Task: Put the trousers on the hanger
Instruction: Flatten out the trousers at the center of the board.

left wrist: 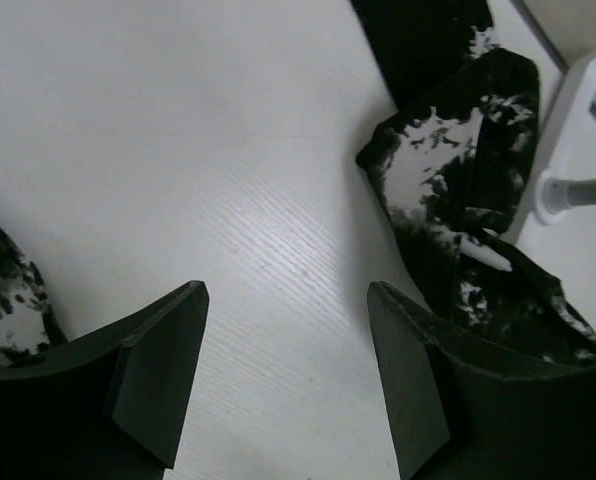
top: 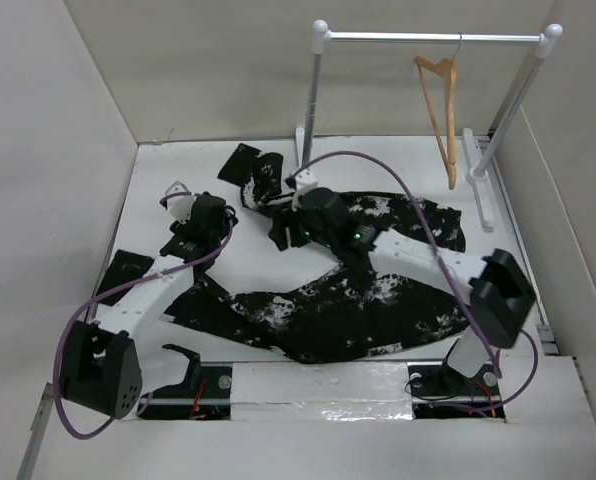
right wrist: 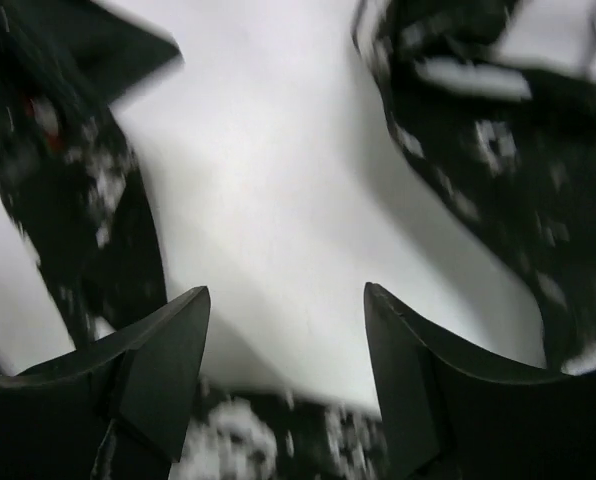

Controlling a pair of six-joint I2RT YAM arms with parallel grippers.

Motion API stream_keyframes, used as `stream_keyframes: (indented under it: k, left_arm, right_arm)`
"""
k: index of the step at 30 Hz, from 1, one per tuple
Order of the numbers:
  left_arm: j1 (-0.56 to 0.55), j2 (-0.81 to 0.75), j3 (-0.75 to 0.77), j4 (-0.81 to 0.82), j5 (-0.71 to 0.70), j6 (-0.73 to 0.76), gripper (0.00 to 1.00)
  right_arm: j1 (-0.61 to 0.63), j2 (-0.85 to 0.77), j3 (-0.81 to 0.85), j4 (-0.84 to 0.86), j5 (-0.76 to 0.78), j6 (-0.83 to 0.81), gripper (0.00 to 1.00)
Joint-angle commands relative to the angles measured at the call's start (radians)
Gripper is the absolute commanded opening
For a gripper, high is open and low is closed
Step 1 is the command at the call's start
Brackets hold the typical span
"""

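Sprawling limp, the soft trousers are best pinched at a cuff; left tool and right tool are held open.

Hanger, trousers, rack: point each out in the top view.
hanger point(top: 449, 150), top external view, lower end of its wooden frame.
trousers point(top: 358, 300), top external view, middle of the near leg.
rack point(top: 428, 37), top external view, horizontal top bar.

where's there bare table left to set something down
Bare table at the far-left corner, left of the trousers, and a far strip between the feet of the rack. The middle is crowded: trousers, left arm, right arm.
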Motion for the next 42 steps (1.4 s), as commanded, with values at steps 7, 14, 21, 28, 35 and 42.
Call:
stream_keyframes:
  k: [7, 14, 21, 28, 35, 42]
  left_arm:
    - [0.004, -0.405, -0.135, 0.146, 0.117, 0.025, 0.6]
    - [0.004, -0.498, -0.169, 0.117, 0.139, 0.062, 0.6]
    - [0.004, -0.472, -0.187, 0.118, 0.128, 0.04, 0.62]
    - [0.004, -0.504, -0.182, 0.118, 0.053, 0.013, 0.67]
    - [0.004, -0.466, -0.25, 0.12, 0.097, -0.01, 0.69]
    - [0.004, -0.408, -0.313, 0.083, 0.116, -0.018, 0.71]
  right_arm:
    - [-0.07, 0.488, 0.553, -0.097, 0.017, -0.068, 0.7]
    - [-0.099, 0.731, 0.821, -0.191, 0.045, -0.054, 0.65]
    - [-0.064, 0.639, 0.748, -0.142, -0.055, -0.1, 0.0]
    - [-0.047, 0.166, 0.519, -0.2, -0.354, -0.248, 0.0]
    - [-0.344, 0.052, 0.154, -0.053, -0.648, -0.11, 0.0]
    - [-0.499, 0.189, 0.056, -0.005, -0.701, -0.062, 0.0]
